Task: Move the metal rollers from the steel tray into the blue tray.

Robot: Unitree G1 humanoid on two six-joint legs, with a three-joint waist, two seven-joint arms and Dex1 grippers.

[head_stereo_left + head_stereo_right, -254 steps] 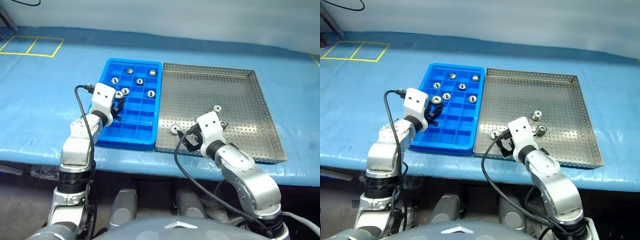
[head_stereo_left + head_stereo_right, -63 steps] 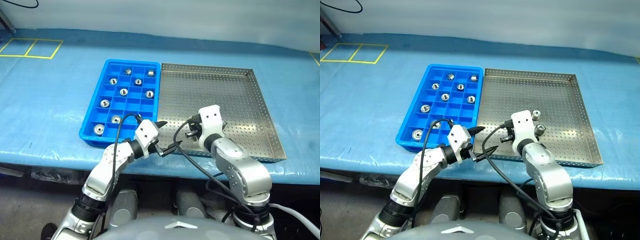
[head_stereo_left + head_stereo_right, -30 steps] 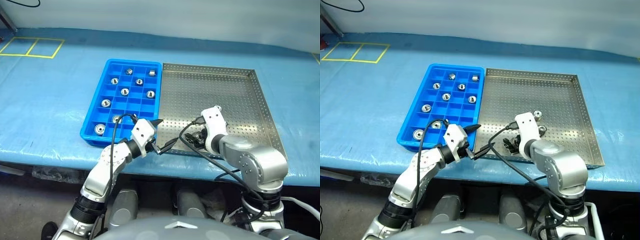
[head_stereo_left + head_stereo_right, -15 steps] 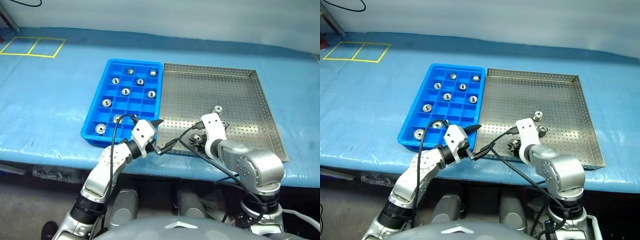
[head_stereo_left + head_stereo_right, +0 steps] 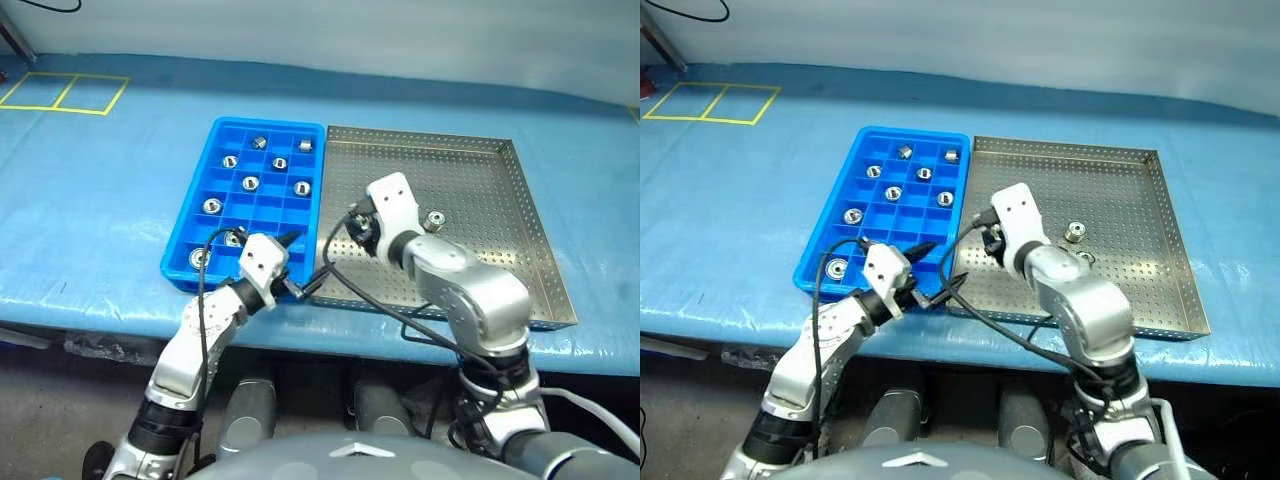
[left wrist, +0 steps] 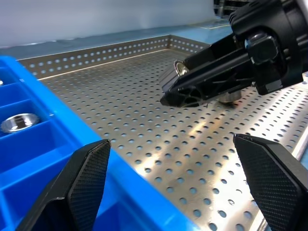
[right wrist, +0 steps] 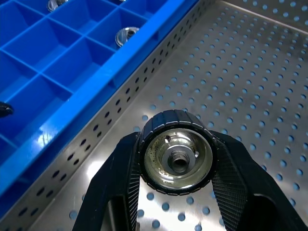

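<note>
My right gripper (image 5: pixel 358 228) is shut on a metal roller (image 7: pixel 175 159), a shiny ring with a central hole. It holds the roller above the steel tray (image 5: pixel 460 180), close to that tray's left rim. Another metal roller (image 5: pixel 1074 232) stands on the perforated floor to the right of that arm. The blue tray (image 5: pixel 270 212) lies against the steel tray's left side, with several rollers (image 5: pixel 250 183) in its compartments. My left gripper (image 5: pixel 300 265) is open and empty at the near edge where the two trays meet. From the left wrist, the right gripper (image 6: pixel 216 77) hangs just ahead.
Both trays rest on a blue table cover (image 5: pixel 100 200) whose front edge runs just below them. Yellow taped squares (image 5: pixel 65 92) mark the far left corner. Black cables (image 5: pixel 350 290) loop from both wrists across the trays' near edge.
My right gripper has shut on a roller near the steel tray's front, lifted it and carried it left toward the blue tray. My left gripper has moved right, toward where the trays meet, and opened.
</note>
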